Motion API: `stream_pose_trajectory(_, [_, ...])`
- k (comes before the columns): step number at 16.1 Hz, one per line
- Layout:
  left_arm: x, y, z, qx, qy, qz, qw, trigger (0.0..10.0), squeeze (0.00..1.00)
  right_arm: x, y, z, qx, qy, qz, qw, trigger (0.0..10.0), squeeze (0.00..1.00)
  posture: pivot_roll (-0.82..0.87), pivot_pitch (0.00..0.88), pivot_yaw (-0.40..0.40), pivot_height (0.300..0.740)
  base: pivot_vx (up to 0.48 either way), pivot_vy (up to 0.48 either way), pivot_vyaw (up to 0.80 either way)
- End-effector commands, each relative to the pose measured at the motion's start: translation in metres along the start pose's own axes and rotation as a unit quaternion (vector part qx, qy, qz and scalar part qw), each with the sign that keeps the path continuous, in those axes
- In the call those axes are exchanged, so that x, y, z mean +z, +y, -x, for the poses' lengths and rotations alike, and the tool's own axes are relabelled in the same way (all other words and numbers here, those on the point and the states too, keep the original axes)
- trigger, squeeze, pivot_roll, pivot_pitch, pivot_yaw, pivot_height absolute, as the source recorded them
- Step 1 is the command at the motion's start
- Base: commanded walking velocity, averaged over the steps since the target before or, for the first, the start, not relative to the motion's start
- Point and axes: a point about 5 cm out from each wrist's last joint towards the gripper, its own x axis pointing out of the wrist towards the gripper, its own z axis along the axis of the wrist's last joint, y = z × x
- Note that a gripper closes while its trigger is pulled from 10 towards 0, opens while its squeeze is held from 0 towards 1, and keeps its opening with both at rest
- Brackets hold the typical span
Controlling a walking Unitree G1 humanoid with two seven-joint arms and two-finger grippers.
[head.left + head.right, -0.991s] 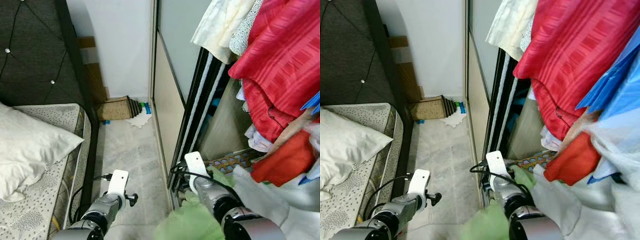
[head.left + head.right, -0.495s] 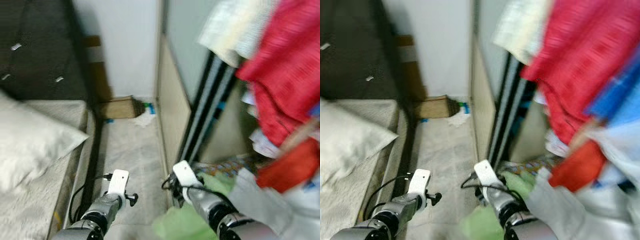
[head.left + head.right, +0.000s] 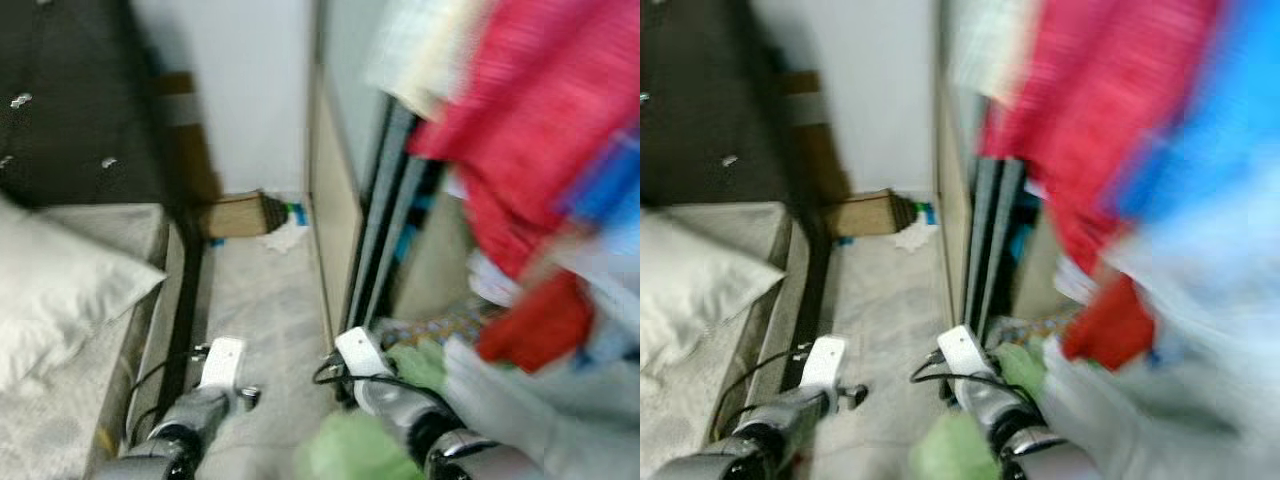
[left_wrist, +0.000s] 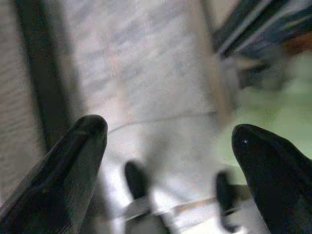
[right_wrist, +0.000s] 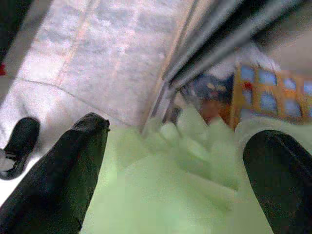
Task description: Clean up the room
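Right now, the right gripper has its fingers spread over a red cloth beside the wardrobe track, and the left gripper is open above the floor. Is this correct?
Not quite: the cloth under the right gripper is light green, not red, as the right wrist view shows. The rest holds: its fingers are spread, beside the wardrobe track, and the left gripper is open above the floor.

A home bedroom: a bed [image 3: 70,400] with pillow [image 3: 60,305] beside an open wardrobe [image 3: 400,230] of hanging clothes [image 3: 510,130].
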Motion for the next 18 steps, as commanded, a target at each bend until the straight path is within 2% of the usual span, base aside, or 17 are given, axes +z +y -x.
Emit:
stream_pose_trajectory(1, [-0.003,0.0,0.0,-0.005,-0.002,0.015,1.0,10.0,0.0,0.011,-0.005,0.0,-0.018,-0.014,0.005,1.0,10.0,0.0,-0.09,0.02,-0.058,0.74,0.0,0.0,0.0])
stream_pose_trajectory(3, [-0.003,-0.001,0.0,-0.006,-0.001,0.016,1.0,10.0,0.0,0.012,-0.016,0.001,-0.051,-0.012,0.001,0.999,10.0,0.0,-0.09,0.023,-0.057,0.74,0.0,0.0,0.74])
stream_pose_trajectory(5, [-0.003,-0.002,0.0,-0.009,0.0,0.014,1.0,10.0,0.0,0.015,-0.021,0.001,-0.065,-0.012,-0.05,0.997,10.0,0.0,-0.1,0.025,-0.06,0.74,0.0,0.0,0.8])
stream_pose_trajectory(8, [-0.005,-0.005,0.0,-0.014,0.003,0.014,1.0,10.0,0.0,0.029,-0.021,0.003,-0.067,-0.012,-0.122,0.99,10.0,0.0,-0.1,0.029,-0.061,0.74,0.0,0.0,0.0])
stream_pose_trajectory(12, [-0.005,-0.008,-0.001,-0.02,0.005,0.015,1.0,10.0,0.0,0.036,-0.027,0.004,-0.057,-0.018,-0.142,0.988,10.0,0.0,-0.12,0.029,-0.061,0.74,0.0,0.0,0.0])
stream_pose_trajectory(18, [-0.005,-0.013,-0.001,-0.032,0.004,0.018,0.999,10.0,0.0,0.021,-0.062,0.01,-0.078,0.016,-0.14,0.987,10.0,0.0,-0.15,0.029,-0.057,0.74,0.0,0.0,0.0])
